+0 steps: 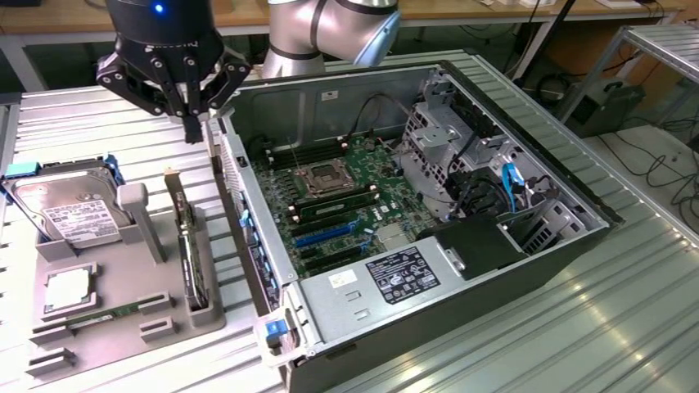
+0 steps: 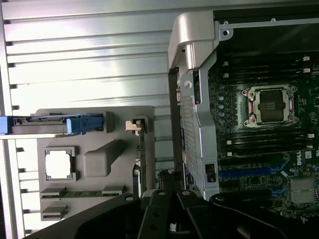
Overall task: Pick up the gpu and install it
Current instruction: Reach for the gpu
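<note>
Ribbed metal bench [image 1: 611, 327]: your gripper [image 1: 193, 123] hangs pressed together, empty, high up, off to the case side of the gpu [image 1: 191, 254], which stands on edge in the gray holder [image 1: 120, 291], long axis running far-to-near.

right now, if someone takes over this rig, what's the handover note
hand: shut, empty, hanging well above the tray, off to the case side of the gpu, not touching.
gpu: on edge in the grey tray, beside the open case.
done: nothing that shows.
left: gpu not yet picked up, not yet installed.
</note>
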Action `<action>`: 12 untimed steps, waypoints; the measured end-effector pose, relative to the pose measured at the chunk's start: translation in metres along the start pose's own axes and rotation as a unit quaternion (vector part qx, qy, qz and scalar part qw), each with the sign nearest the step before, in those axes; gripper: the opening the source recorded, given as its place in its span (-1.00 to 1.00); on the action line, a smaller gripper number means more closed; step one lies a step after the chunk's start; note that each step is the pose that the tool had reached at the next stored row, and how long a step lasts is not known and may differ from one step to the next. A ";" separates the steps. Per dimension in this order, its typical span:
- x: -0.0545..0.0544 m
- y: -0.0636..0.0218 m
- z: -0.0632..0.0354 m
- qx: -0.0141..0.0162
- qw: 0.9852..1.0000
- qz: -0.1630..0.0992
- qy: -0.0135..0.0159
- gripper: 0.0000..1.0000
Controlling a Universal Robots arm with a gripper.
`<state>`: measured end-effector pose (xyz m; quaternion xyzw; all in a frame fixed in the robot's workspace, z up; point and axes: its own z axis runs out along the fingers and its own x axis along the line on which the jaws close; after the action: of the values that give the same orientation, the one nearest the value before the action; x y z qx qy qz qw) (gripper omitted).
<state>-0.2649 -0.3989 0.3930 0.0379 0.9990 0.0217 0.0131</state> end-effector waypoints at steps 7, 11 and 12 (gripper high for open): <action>0.004 -0.0003 -0.0001 0.000 1.000 0.000 0.000 -0.79; 0.006 -0.0005 -0.0001 0.000 1.000 0.000 0.000 -0.79; 0.007 -0.0005 -0.0001 0.000 1.000 0.000 0.000 -0.79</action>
<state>-0.2717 -0.3989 0.3929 0.0379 0.9990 0.0217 0.0131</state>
